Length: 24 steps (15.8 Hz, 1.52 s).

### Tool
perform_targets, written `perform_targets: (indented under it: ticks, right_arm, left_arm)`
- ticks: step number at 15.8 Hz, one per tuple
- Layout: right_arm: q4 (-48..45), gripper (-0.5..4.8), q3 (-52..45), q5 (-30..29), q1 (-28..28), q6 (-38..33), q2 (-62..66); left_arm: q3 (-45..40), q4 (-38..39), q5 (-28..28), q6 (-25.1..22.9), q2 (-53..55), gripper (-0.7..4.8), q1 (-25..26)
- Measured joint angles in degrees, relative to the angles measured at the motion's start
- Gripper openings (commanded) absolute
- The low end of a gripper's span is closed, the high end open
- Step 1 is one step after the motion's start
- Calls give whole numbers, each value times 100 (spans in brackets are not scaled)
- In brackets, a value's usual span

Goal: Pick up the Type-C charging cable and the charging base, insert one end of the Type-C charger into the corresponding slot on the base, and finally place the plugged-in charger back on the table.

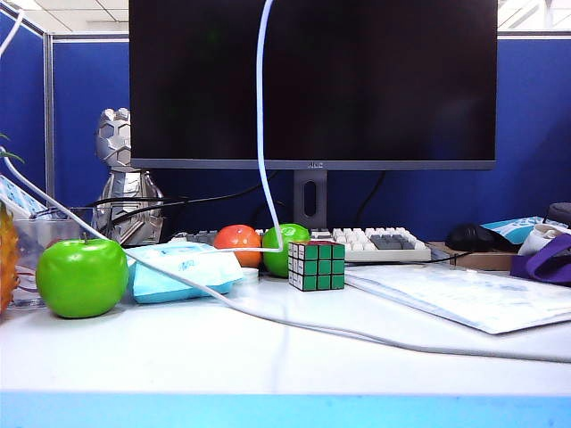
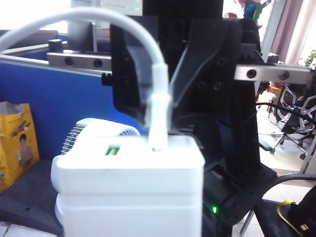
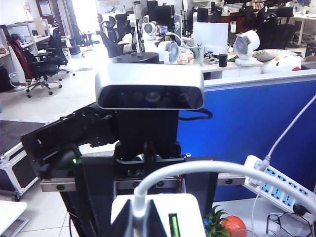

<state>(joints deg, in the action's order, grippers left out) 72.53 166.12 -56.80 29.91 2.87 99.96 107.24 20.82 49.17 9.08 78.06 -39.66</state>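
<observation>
The charging base (image 2: 128, 187) is held up off the desk in the left gripper (image 2: 129, 224), whose fingers close on its sides below the frame. The Type-C charging cable (image 2: 159, 106) stands plugged into its top, pinched at the connector by the right gripper (image 3: 136, 217), pressed together. A slack loop hangs toward the desk (image 1: 268, 357); I judge it could snag the Rubik's cube (image 1: 317, 265) or green apple (image 1: 82, 276) near the desk's back edge during lowering. Blue partitions surround.

Right pincer (image 2: 160, 106) pinches the Type-C charging cable (image 2: 159, 101) plugged into the charging base (image 2: 129, 187)
</observation>
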Motion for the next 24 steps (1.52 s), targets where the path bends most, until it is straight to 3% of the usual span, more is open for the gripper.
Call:
perform_targets:
  ticks: [20,21,22,24]
  right_arm:
    - [-177,0,-9,-46,2,13,-42]
    - [-177,6,-9,-46,2,4,-42]
    - [-177,115,-9,-44,2,2,-44]
    - [-68,117,-15,35,-2,7,-94]
  left_arm:
    - [-17,-518,81,109,0,-6,0]
    - [-17,-516,81,109,0,-6,0]
    - [-20,-516,81,109,0,-6,0]
    - [-15,-557,66,153,-22,-6,17]
